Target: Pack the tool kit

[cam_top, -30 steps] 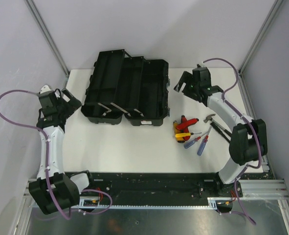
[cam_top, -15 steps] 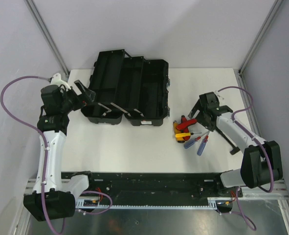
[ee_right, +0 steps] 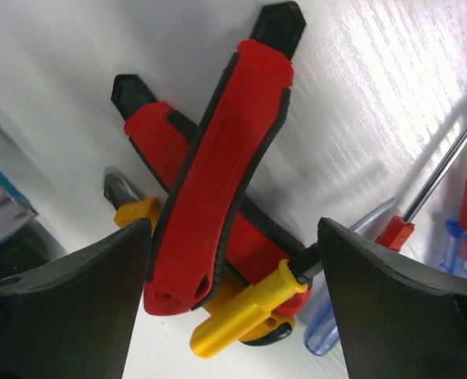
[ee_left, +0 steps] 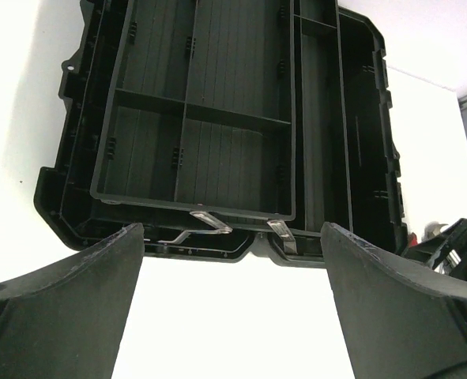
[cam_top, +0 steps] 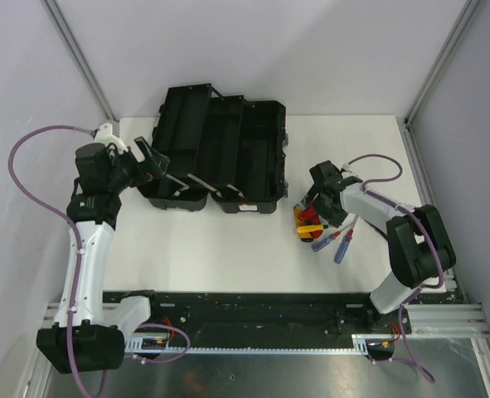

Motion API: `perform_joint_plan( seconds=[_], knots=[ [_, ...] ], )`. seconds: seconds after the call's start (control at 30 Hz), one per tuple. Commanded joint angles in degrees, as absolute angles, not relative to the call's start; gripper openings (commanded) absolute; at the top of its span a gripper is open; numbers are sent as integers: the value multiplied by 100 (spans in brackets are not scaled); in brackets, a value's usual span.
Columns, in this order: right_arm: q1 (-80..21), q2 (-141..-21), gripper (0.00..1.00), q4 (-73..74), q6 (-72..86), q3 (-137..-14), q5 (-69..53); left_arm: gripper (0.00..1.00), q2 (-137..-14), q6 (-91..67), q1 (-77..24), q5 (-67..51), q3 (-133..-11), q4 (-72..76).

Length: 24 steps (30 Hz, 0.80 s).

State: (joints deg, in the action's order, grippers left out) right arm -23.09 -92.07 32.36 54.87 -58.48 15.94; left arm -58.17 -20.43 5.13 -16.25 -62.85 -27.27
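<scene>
**R gripper (ee_right: 233, 237) wide over tool pile; L gripper (ee_left: 233, 260) wide at tool kit (ee_left: 217, 103)**

R gripper: fingers spread wide, nothing held, hanging low over the loose pile on the table (cam_top: 228, 249). Right between its fingers lie two red utility knives, flat, crossed. Jaws straddle the upper red knife, so that knife looks like the intended pick.

Toward the wrist end: yellow-handled screwdriver (ee_right: 241, 316), touching the knives. By the right finger: two blue-handled screwdrivers with red collars (ee_right: 395, 231), shafts running away from the gripper.

Obstruction: pile is tangled. Knives and yellow handle overlap, so a closing grip may drag or pinch both.

L gripper: also wide, empty, just short of the kit's near wall. Kit lies ahead of its fingers, open, upper tray (ee_left: 193, 150) swung out on metal links (ee_left: 209, 225). No tools packed in what shows. Prob. posted there to steady the box. Kit sits well to the left of the R gripper.
</scene>
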Motion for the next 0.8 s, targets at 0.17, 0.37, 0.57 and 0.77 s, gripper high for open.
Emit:
perform_joint_plan(
  seconds=[0.17,0.37,0.57,0.77],
  knots=[
    [-2321,-9482,84,2970,6198,-6207,2367,97,-5813,-1850,400,-1514,-6330,-2669],
    [-2205,-9953,83,2913,6007,-6447,2311,96,-5879,-1826,382,-1465,-6368,-2672],
    [-2165,-10116,67,2962,6050,-6482,2221,96,-5913,-1847,353,-1476,-6376,-2676],
    [-2175,-9950,27,2630,5913,-6478,2145,96,-5870,-1949,243,-1586,-6372,-2693]
  ],
)
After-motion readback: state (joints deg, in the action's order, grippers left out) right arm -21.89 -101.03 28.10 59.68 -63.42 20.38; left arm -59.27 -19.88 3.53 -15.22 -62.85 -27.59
